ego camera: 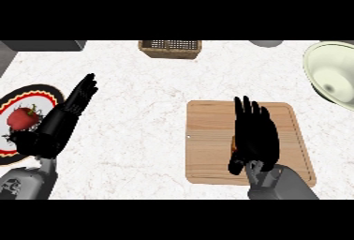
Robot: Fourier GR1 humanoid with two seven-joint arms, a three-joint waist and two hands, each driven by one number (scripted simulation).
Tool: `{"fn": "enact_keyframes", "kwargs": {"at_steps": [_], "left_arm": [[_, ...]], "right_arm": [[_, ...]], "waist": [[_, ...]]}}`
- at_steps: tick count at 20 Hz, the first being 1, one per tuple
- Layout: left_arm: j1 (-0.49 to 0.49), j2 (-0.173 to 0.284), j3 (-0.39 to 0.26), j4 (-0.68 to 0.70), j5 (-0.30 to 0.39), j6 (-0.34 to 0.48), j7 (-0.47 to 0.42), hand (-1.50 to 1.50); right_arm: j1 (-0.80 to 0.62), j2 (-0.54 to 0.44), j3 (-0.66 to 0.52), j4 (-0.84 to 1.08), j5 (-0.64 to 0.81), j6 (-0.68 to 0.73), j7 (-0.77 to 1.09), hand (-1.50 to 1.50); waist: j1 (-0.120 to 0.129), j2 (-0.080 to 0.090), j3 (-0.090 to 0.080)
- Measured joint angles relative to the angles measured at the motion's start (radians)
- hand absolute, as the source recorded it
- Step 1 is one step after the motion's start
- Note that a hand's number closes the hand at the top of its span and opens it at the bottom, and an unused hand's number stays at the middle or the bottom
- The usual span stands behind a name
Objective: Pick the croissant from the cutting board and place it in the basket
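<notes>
The right hand (254, 136) is lying over the cutting board (207, 140), fingers straight, hiding most of the croissant (234, 144). The left hand (69, 110) is resting open at the left.

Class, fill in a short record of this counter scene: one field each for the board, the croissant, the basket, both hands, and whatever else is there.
cutting board: wooden, right of centre
croissant: mostly hidden beneath right hand, only a sliver shows
basket: far edge, apart from board
right hand: over board, fingers straight
left hand: open, resting at left
plate: left edge, holds red item
bowl: far right
</notes>
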Motion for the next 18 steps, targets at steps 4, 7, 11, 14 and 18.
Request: {"fn": "enact_keyframes", "kwargs": {"at_steps": [4, 7, 11, 14, 18], "left_arm": [[0.009, -0.018, 0.012, 0.007, -0.029, -0.008, -0.018, 0.0], [0.015, -0.02, 0.021, -0.008, -0.032, -0.02, -0.007, 0.0], [0.007, -0.032, 0.03, -0.006, -0.034, -0.031, -0.001, 0.0], [0.0, -0.043, 0.033, 0.002, -0.047, -0.03, -0.001, 0.0], [-0.009, -0.052, 0.046, 0.005, -0.055, -0.04, 0.003, 0.0]], "right_arm": [[-0.001, 0.051, -0.031, 0.002, 0.033, 0.014, -0.025, -1.5], [0.013, 0.073, -0.039, -0.002, 0.063, 0.027, -0.03, -1.5], [0.027, 0.102, -0.047, 0.014, 0.108, 0.043, -0.034, -1.5], [0.023, 0.133, -0.054, 0.049, 0.143, 0.053, -0.037, -1.5], [0.042, 0.133, -0.08, 0.08, 0.177, 0.064, -0.068, -1.5]], "waist": [[0.002, 0.0, 0.0], [0.002, 0.0, 0.0], [0.002, 0.0, 0.0], [0.002, 0.001, 0.0], [0.002, 0.001, 0.0]]}}
